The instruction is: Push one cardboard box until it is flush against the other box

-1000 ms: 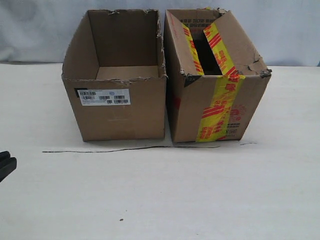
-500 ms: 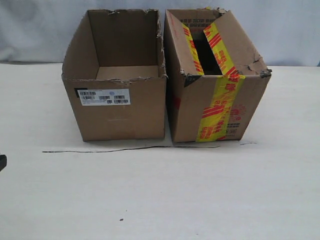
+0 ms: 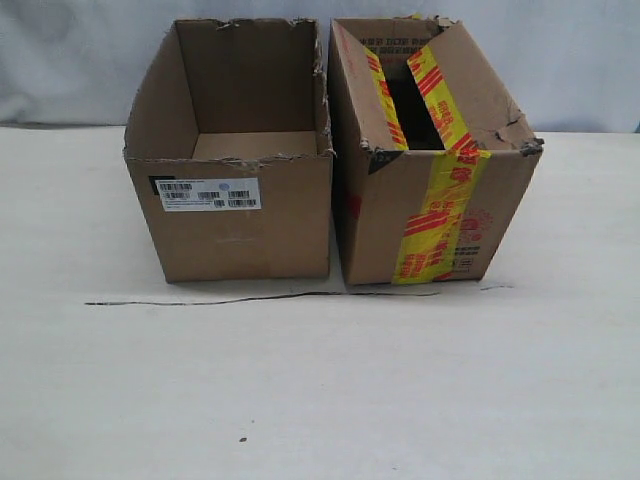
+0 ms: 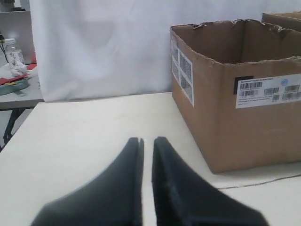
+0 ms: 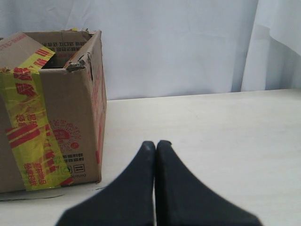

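The plain cardboard box, open-topped with a ragged rim and a white barcode label, stands left of the other box, which has a yellow-and-red tape band. Their facing sides meet near the top, with a thin slit lower down. Neither gripper shows in the exterior view. My left gripper hovers over the table short of the cardboard box, its fingers nearly together and holding nothing. My right gripper is shut and empty, beside and apart from the other box.
A thin dark line runs across the white table just in front of both boxes. A white curtain hangs behind. In the left wrist view a cluttered side table stands beyond the table's edge.
The dark gripper tip at the left edge of the exterior view has slid out of sight. The boxes have not moved.
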Robot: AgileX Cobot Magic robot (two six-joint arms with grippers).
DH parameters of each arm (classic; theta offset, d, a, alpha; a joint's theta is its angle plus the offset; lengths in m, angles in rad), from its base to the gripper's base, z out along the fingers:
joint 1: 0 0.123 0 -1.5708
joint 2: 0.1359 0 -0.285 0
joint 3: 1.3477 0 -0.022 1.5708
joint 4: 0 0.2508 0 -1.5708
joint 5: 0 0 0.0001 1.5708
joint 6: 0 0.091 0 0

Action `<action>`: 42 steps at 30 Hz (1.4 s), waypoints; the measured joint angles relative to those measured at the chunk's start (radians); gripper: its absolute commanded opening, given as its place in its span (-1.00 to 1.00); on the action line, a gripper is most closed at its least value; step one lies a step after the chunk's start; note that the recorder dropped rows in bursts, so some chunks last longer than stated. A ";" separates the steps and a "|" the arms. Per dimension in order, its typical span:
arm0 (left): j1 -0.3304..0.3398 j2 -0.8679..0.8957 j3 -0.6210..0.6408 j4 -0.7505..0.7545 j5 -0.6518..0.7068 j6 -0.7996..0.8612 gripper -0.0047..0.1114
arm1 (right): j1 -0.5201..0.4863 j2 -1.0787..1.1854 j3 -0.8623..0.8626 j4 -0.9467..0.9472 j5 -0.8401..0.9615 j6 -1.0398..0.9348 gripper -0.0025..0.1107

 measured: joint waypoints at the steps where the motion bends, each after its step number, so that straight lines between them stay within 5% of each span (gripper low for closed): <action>1: 0.005 -0.004 0.000 0.000 0.006 0.000 -0.92 | 0.000 0.000 0.000 0.000 0.000 0.000 -0.96; 8: 0.092 -0.004 0.000 -0.005 0.006 0.000 -0.92 | 0.000 0.000 0.000 0.000 0.000 0.000 -0.96; 42: 0.092 -0.004 0.000 0.000 0.006 0.000 -0.92 | 0.000 0.000 0.000 0.000 0.000 0.000 -0.96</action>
